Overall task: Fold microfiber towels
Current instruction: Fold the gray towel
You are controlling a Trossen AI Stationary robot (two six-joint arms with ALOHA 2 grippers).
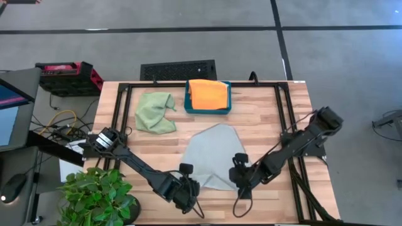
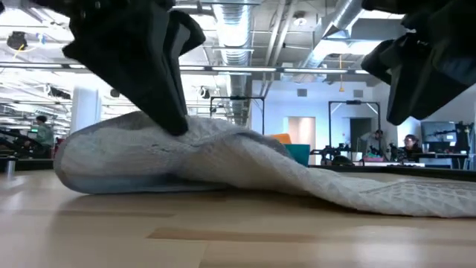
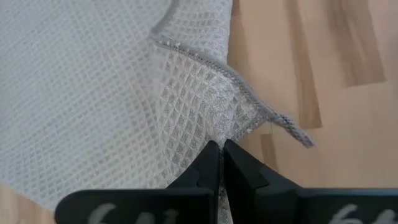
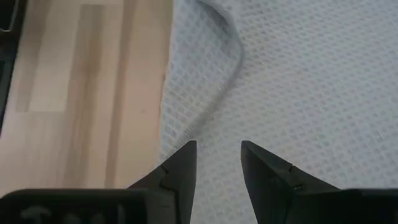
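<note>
The grey towel [image 1: 213, 154] lies low in the frame's centre on the worktop [image 1: 264, 119]. The left gripper [image 3: 221, 163] pinches its corner, jaws shut; the right gripper [image 4: 217, 163], jaws apart, should grip its corner before both lift evenly.

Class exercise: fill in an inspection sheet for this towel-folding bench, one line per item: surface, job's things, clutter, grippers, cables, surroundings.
Surface: wooden table, black frame rails along its edges.
Job's things: grey towel spread at centre front; green towel crumpled at the back; orange towel in the teal tray.
Clutter: nothing seen.
Grippers: left gripper shut on the grey towel's edge; right gripper open above the same towel.
Cables: loose wires off the left side.
Surroundings: potted plant, red case, floor vent.
</note>
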